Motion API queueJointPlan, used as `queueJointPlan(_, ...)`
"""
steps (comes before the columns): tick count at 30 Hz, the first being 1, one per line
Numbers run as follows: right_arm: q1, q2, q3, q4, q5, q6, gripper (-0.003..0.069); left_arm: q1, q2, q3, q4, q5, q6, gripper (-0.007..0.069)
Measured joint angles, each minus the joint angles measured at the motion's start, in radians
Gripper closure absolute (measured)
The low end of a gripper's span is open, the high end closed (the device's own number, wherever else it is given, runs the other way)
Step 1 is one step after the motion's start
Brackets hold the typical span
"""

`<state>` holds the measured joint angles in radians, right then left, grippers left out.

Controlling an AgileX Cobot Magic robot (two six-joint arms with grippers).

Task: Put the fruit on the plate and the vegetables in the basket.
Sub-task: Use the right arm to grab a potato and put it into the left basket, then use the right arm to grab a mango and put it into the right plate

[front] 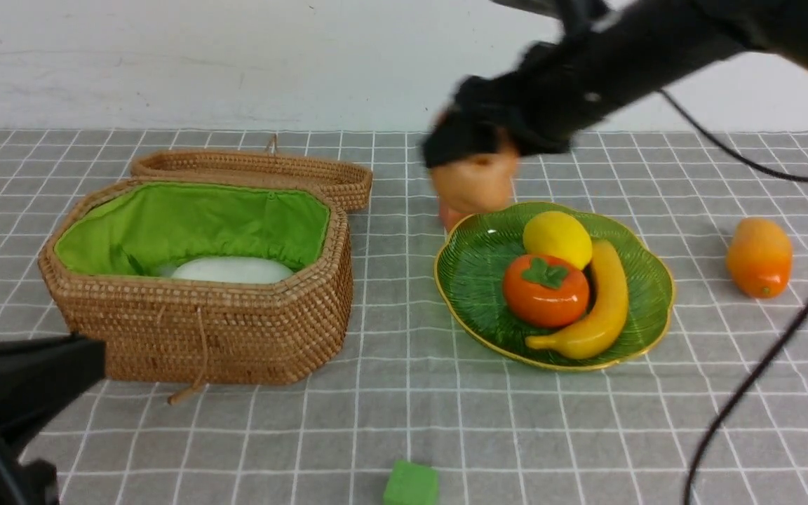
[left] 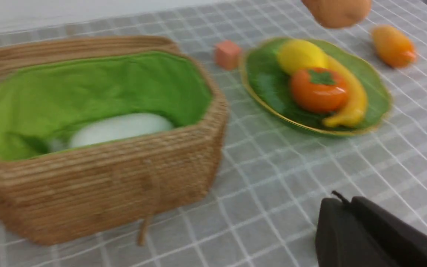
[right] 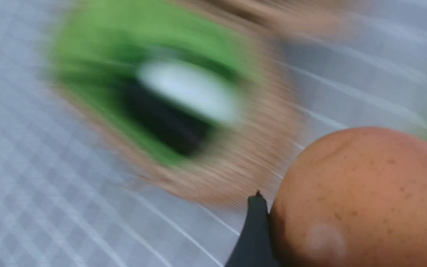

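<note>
My right gripper (front: 475,160) is shut on the round brown potato (front: 475,184), held in the air just behind the plate's far left rim. One black finger (right: 255,230) presses the potato (right: 361,196). The green leaf-shaped plate (front: 470,270) carries the lemon (front: 557,238), the persimmon (front: 546,291) and the banana (front: 602,308). The mango (front: 759,256) lies on the cloth right of the plate. The open wicker basket (front: 200,330) holds the white radish (front: 232,270); the right wrist view shows a blurred dark shape (right: 165,118) beside it. My left gripper (left: 341,202) is shut and empty, raised in front of the basket.
The basket's lid (front: 257,168) leans behind it. A small orange cube (left: 227,55) sits between basket and plate, under the potato. A green cube (front: 411,484) lies at the near edge. A black cable (front: 762,365) hangs across the right side.
</note>
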<state>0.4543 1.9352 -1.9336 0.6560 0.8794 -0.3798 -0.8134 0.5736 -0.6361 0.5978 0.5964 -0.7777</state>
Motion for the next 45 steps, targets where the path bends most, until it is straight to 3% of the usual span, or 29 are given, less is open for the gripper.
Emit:
queueJointPlan(3,0.096,0.136,-0.162,0.048,-0.066,-0.094,0.0108,0.000,0.000,0.000,0.164,0.068,-0.232,0.0599)
queueJointPlan(7,0.173,0.297,-0.329,0.062,-0.157,-0.171,0.0108,0.000,0.000,0.000,0.272,0.114,-0.374,0.0599)
queueJointPlan(11,0.196,0.410,-0.414,0.048,-0.191,-0.168,0.0104,0.000,0.000,0.000,0.285,0.109,-0.385,0.0599)
queueJointPlan(14,0.190,0.461,-0.437,-0.052,-0.166,-0.041,-0.0006,0.000,0.000,0.000,0.285,0.101,-0.385,0.0599)
queueJointPlan(19,0.166,0.420,-0.480,-0.184,-0.021,0.082,-0.0007,0.000,0.000,0.000,0.285,0.065,-0.360,0.0599)
queueJointPlan(21,0.146,0.378,-0.505,-0.249,0.099,0.131,0.0018,0.000,0.000,0.000,0.280,0.025,-0.322,0.0599)
queueJointPlan(24,0.095,0.259,-0.537,-0.374,0.315,0.207,0.0132,0.000,0.000,0.000,0.228,-0.084,-0.222,0.0599)
queueJointPlan(25,0.088,0.251,-0.537,-0.390,0.329,0.215,0.0141,0.000,0.000,0.000,0.222,-0.092,-0.215,0.0599)
queueJointPlan(27,0.034,0.161,-0.526,-0.484,0.365,0.265,0.0276,0.000,0.000,0.000,0.142,-0.194,-0.120,0.0599)
queueJointPlan(28,0.029,0.155,-0.522,-0.489,0.365,0.272,0.0287,0.000,0.000,0.000,0.135,-0.201,-0.114,0.0599)
queueJointPlan(29,-0.009,0.109,-0.493,-0.528,0.371,0.303,0.0376,0.000,0.000,0.000,0.080,-0.252,-0.060,0.0599)
queueJointPlan(31,-0.057,0.047,-0.427,-0.570,0.372,0.345,0.0470,0.000,0.000,0.000,0.025,-0.286,-0.011,0.0599)
queueJointPlan(33,-0.103,0.005,-0.363,-0.604,0.372,0.380,0.0507,0.000,0.000,0.000,0.001,-0.294,0.014,0.0599)
queueJointPlan(35,-0.212,-0.084,-0.196,-0.656,0.370,0.435,0.0529,0.000,0.000,0.000,-0.035,-0.297,0.046,0.0599)
queueJointPlan(38,-0.352,-0.146,-0.003,-0.671,0.369,0.471,0.0494,0.000,0.000,0.000,-0.049,-0.289,0.067,0.0599)
queueJointPlan(42,-0.581,-0.140,0.248,-0.585,0.239,0.505,0.0310,0.000,0.000,0.000,-0.055,-0.269,0.072,0.0599)
queueJointPlan(45,-0.649,-0.100,0.314,-0.490,0.118,0.507,0.0174,0.000,0.000,0.000,-0.057,-0.260,0.072,0.0599)
